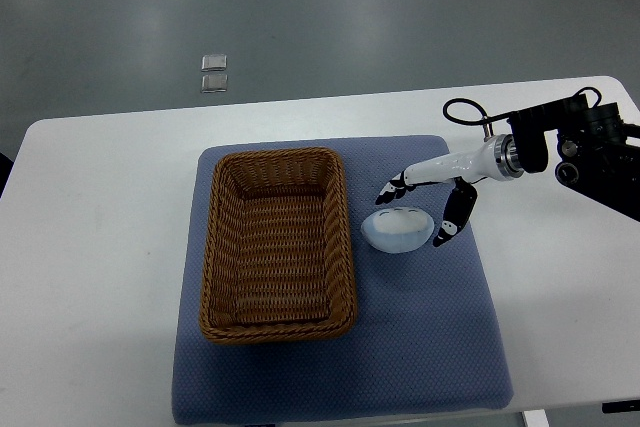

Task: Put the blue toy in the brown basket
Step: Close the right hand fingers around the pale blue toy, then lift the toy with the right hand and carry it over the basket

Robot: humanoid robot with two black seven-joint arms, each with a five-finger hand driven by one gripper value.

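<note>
Reaching in from the right edge, our right hand (420,209) hangs over the blue toy (397,229) with its fingers (392,188) spread apart and holding nothing — one group of dark tips sits just beyond the toy's far side, another finger drops down at its right flank. We take the brown basket (277,243) as our landmark: the toy lies just to the right of the basket's right rim, close to it but not touching as far as we can tell, about level with the basket's middle. Both rest on a blue mat (420,347) spread on the white table (90,247), and the basket itself looks empty. Our left arm does not show at all. We judge that we are at the grasp step: the hand brackets the toy, yet nothing is closed on it, and we cannot tell whether any fingertip already touches the pale, rounded shell. What the next move calls for, in our view, is a little more descent and a closing of the fingers around the toy's sides — firm enough that the smooth dome does not squirt out toward the basket wall. After that we must lift clear of the woven rim, carry leftward over the basket and let go inside.
</note>
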